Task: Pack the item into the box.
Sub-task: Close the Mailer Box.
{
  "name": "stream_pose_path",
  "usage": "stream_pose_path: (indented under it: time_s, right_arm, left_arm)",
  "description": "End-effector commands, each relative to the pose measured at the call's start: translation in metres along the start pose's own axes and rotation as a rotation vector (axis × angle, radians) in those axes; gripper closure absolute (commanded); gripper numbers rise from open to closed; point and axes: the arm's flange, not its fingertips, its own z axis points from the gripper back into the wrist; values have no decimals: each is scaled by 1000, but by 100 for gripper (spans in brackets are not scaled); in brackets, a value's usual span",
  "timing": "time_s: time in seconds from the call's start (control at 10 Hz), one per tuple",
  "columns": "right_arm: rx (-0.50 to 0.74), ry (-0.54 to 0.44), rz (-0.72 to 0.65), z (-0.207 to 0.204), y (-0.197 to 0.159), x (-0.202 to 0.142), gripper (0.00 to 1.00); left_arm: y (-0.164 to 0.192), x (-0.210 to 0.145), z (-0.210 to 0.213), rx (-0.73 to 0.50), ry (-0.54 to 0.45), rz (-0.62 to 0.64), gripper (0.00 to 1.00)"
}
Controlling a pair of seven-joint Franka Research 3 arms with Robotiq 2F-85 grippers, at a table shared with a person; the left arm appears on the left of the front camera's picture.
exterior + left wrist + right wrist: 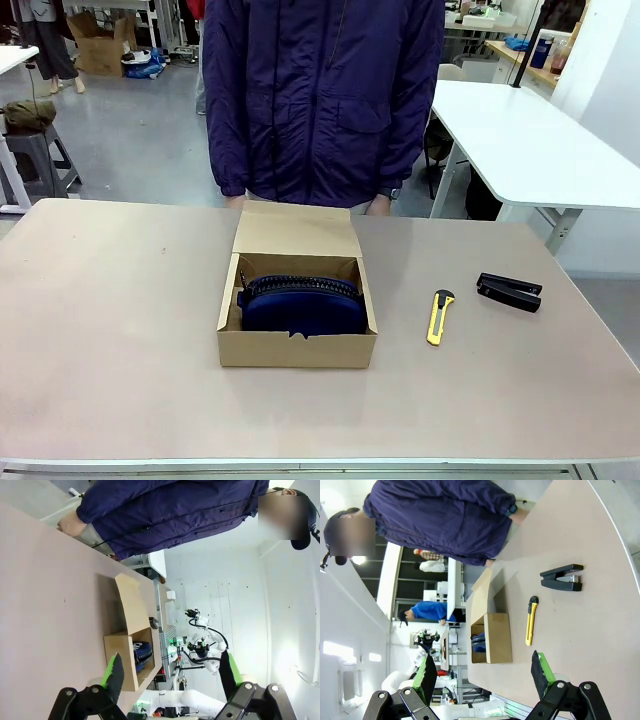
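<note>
Brown cardboard box point(297, 350) is sitting near the middle of the surface point(110, 330), its lid flap point(294, 232) lying open toward the far edge. The navy pouch point(303, 308) is lying inside the box, zipper edge toward the lid, taking up nearly the full width. A yellow knife point(438, 318) is lying to the right of the box, apart from it. A black stapler point(509, 292) is lying farther right, apart from the knife. At the far edge a person point(320, 90) in a dark blue jacket is standing behind the lid. The left pincer point(170, 656) is being held wide open, nothing between its green-padded fingers point(114, 667). The right pincer point(481, 656) is being held open and empty too, well apart from knife and stapler.
</note>
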Motion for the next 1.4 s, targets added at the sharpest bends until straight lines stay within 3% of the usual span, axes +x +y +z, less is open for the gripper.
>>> stream_pose_path:
  time_s: [0.0,1.3]
  right_arm:
    - [25,-16,25,-1,1,2,0]
    - [25,-16,25,-1,1,2,0]
  left_arm:
    - [-5,2,3,4,1,12,0]
    - [-5,2,3,4,1,12,0]
